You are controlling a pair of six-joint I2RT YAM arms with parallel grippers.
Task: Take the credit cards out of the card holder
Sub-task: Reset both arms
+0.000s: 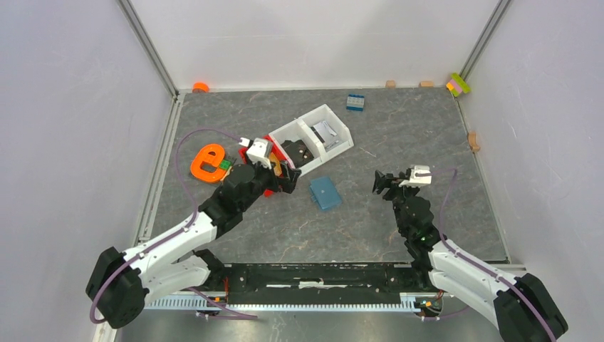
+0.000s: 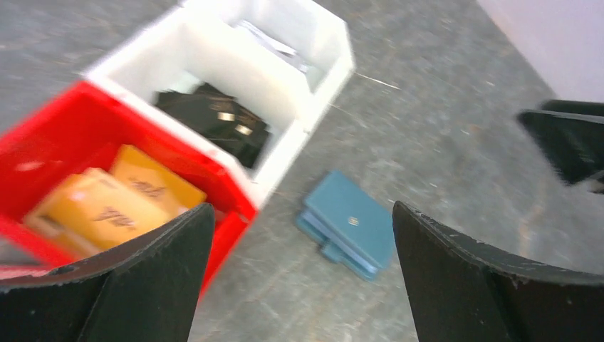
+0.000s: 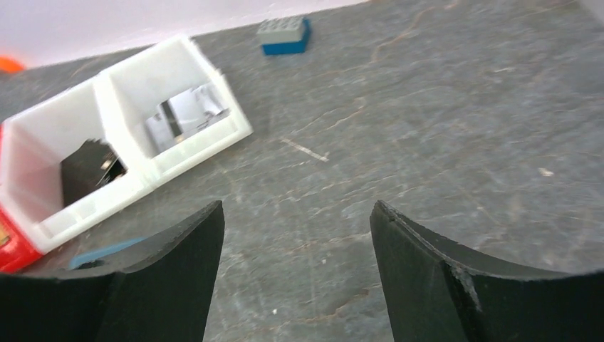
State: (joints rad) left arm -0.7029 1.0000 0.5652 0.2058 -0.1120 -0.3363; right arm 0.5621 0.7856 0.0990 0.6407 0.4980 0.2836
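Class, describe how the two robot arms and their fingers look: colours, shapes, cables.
Both the left arm and right arm have black bases and joints, white lower links and black upper segments. A purple cable loops along each. Each wrist carries a white block; the fingers are black, curved plates.

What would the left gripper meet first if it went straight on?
Likely the card holder, lying closed on the table right ahead; depth is unclear, so bare table might come first.

Card holder [image 1: 325, 192]: teal-blue. Credit cards [image 2: 121, 199]: yellow-orange to tan, dark script markings. Tray [image 2: 64, 132]: red. Divided bin [image 1: 342, 127]: white. Wallet [image 2: 214, 117]: black, small pale fittings. Counter [image 1: 370, 221]: dark grey, pale veining. Brick [image 1: 355, 102]: blue
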